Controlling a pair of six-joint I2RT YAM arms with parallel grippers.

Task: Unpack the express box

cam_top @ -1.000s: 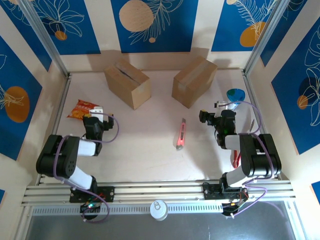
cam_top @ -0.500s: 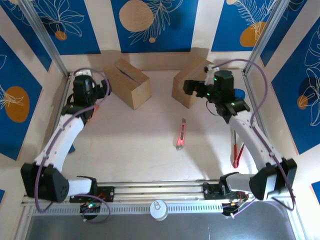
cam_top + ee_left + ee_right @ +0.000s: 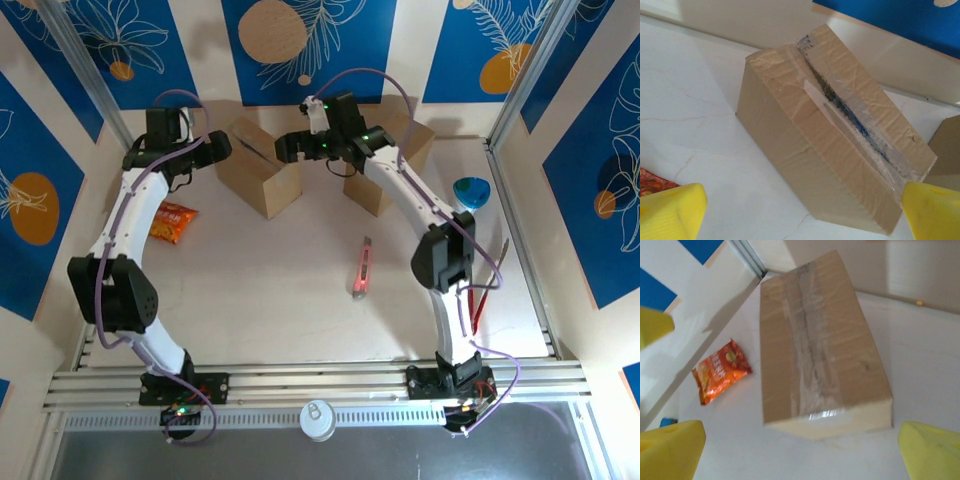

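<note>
Both grippers: left gripper (image 3: 217, 148) and right gripper (image 3: 284, 148) are hovering fully spread, carrying nothing.
Express box: express box (image 3: 256, 166) is sitting far back between them, taped seam facing up.
Risk: uneven contact could be sliding it sideways, with tape (image 3: 850, 107) possibly holding the top shut.

Obstacles: taped box (image 3: 258, 170) and second box (image 3: 392, 165) at rear, gap between; utility knife (image 3: 360, 268) mid-table; snack packet (image 3: 172, 222) left; near table (image 3: 270, 290) passable.

Bench (image 3: 280, 300): left box (image 3: 255, 165), right box (image 3: 378, 188) at far edge; snack packet (image 3: 172, 221) left edge; utility knife (image 3: 361, 268) centre; blue bowl (image 3: 471, 190), red-handled tool (image 3: 478, 300) right edge.
</note>
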